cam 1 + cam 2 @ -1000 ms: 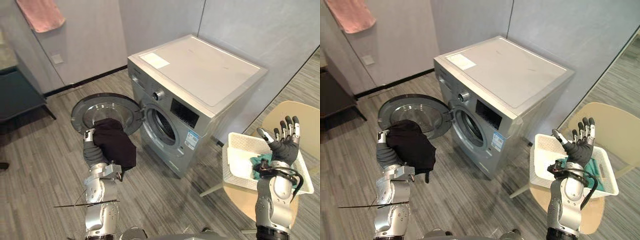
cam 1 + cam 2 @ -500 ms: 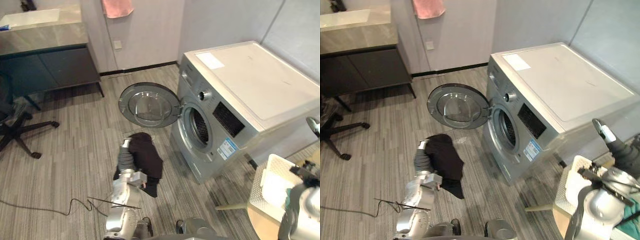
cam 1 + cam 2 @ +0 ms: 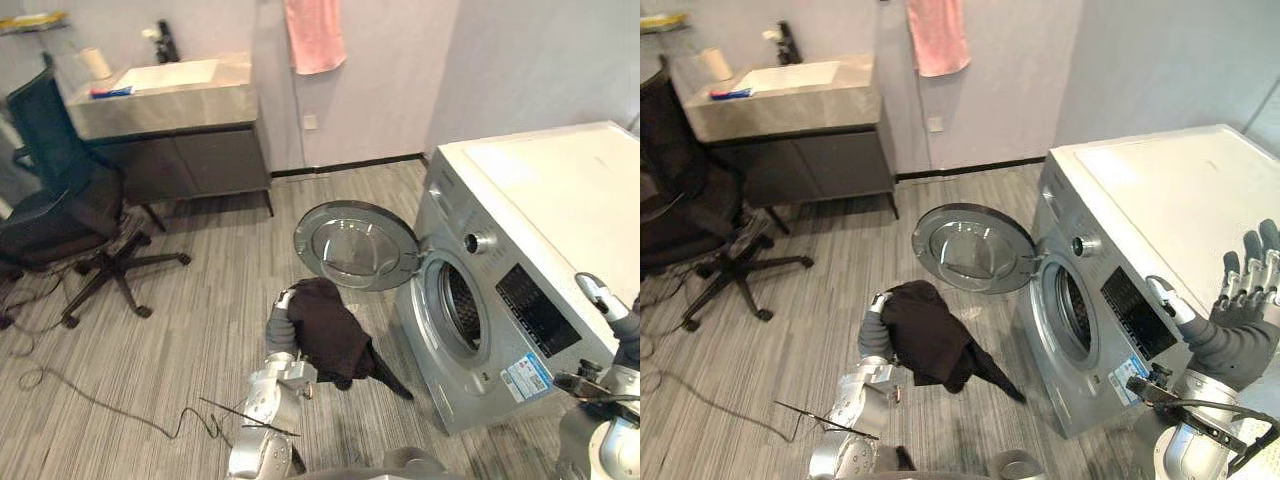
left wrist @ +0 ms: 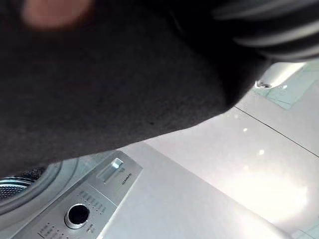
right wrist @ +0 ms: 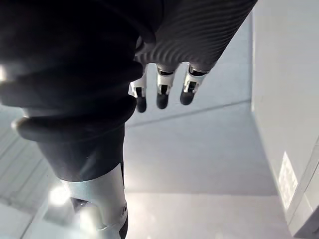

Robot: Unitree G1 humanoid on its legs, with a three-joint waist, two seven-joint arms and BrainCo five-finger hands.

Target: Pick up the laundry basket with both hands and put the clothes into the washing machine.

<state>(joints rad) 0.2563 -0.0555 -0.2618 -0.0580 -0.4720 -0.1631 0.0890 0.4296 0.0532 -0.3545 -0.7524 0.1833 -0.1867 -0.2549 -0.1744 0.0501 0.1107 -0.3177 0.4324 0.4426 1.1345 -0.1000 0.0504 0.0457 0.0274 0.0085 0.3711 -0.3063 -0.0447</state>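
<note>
1. Change of view. Within the last second the head camera has swung to the robot's left. This is camera motion, not motion of the things. The washing machine (image 3: 540,200) has shifted from the middle of the view to its right side. An office chair (image 3: 60,200), a bench (image 3: 130,105) with a sink, and a pink towel (image 3: 315,35) on the wall are in view to the machine's left. The laundry basket stood to the right of the machine a second ago, on the side the view has turned away from.

2. Task item. A dark garment (image 3: 330,335) is draped over the left hand (image 3: 280,322), in front of the machine and just below its open door (image 3: 355,245). This hand is closed on the garment.

3. Right hand (image 3: 1248,290). It is raised in front of the machine's right part, spread and holding nothing.

4. Judgement. The garment is not yet in the drum opening (image 3: 455,310); loading is pending.

5. View differences. The left wrist view shows the cloth close against the lens, with the machine's dial (image 4: 78,214) past it. The right wrist view shows that hand's straight fingers (image 5: 159,94). The right eye view gives the whole right hand; the left eye view catches its edge.
</note>
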